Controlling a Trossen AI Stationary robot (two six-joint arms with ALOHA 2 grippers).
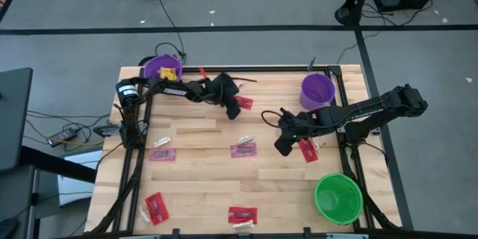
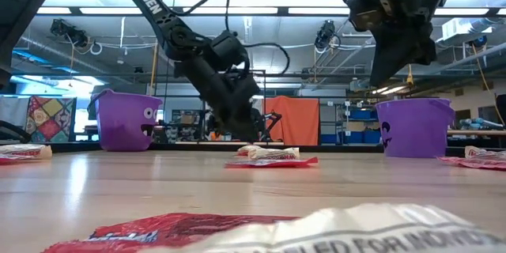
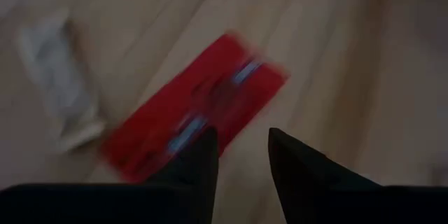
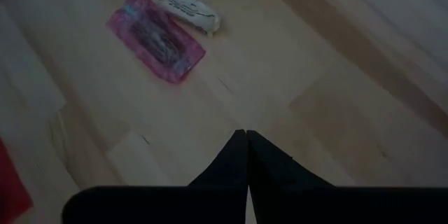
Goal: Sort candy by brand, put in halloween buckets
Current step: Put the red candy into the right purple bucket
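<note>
My left gripper (image 1: 234, 109) is open, low over the far middle of the table, at a red candy (image 1: 245, 103). In the left wrist view the candy (image 3: 203, 105) lies flat just ahead of the open gripper (image 3: 241, 147), and one fingertip (image 3: 203, 150) overlaps its near edge. My right gripper (image 1: 282, 147) is shut and empty, raised above the table beside another red candy (image 1: 308, 150). Its shut tips show in its wrist view (image 4: 245, 136). One purple bucket (image 1: 163, 67) stands at the far left, another purple bucket (image 1: 317, 89) at the far right, and the green bucket (image 1: 337, 198) at the near right. My left gripper has one fingertip at the red candy's near edge (image 3: 175, 147), coming down at a slant. I cannot tell whether it touches. The candy lies flat on the table.
Pink candies (image 1: 162, 154) (image 1: 243, 149) and cream pieces (image 1: 160, 142) (image 1: 246, 138) lie mid-table. Red candies (image 1: 155, 208) (image 1: 243, 213) lie near the front edge. The right wrist view shows a pink candy (image 4: 157, 38) and a cream piece (image 4: 189, 10).
</note>
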